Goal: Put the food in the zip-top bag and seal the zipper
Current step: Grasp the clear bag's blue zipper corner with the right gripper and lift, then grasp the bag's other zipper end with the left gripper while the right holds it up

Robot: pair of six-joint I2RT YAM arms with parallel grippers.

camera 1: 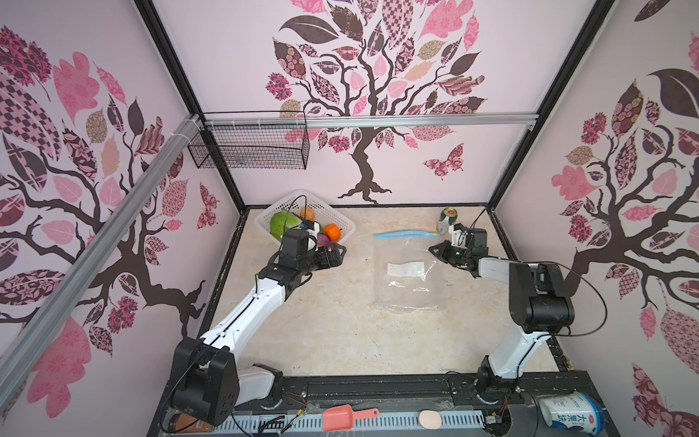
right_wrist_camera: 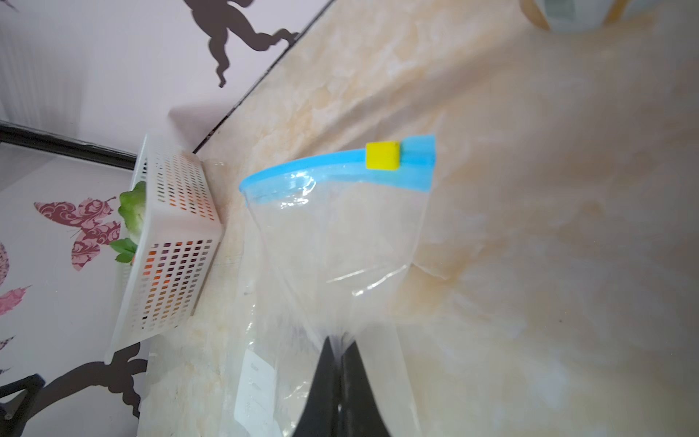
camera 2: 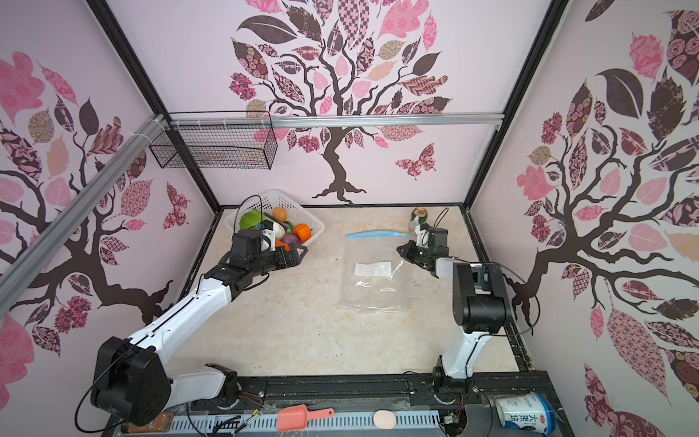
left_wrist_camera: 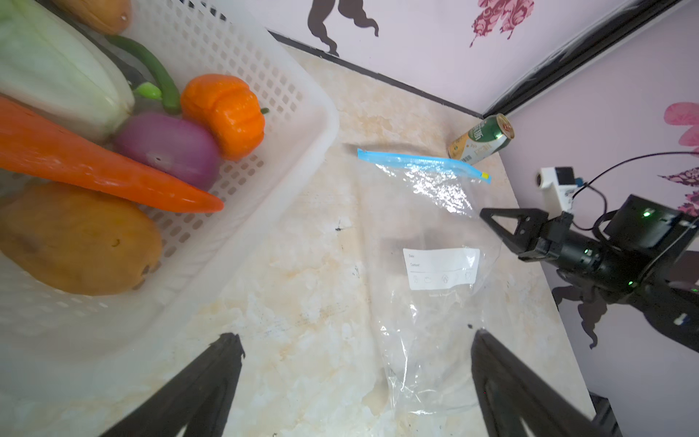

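Observation:
The food lies in a white perforated basket (camera 1: 342,220) at the back left: cabbage (left_wrist_camera: 56,75), carrot (left_wrist_camera: 94,162), purple onion (left_wrist_camera: 170,147), pumpkin (left_wrist_camera: 225,113) and potato (left_wrist_camera: 75,238). The clear zip-top bag (camera 1: 406,282) lies flat on the table right of centre. Its light-blue zipper (camera 1: 406,234) is at the far edge, with a yellow slider (right_wrist_camera: 382,156) at its right end. My right gripper (right_wrist_camera: 338,340) is shut, pinching the bag's plastic near its right side below the zipper, and the film bunches up there. My left gripper (left_wrist_camera: 355,336) hangs open and holds nothing beside the basket's near corner.
A green-white drink can (camera 1: 447,219) stands at the back right, just behind the right gripper. A black wire basket (camera 1: 249,145) hangs on the back wall. A pink scoop (camera 1: 342,417) and a white tub (camera 1: 571,414) lie on the front rail.

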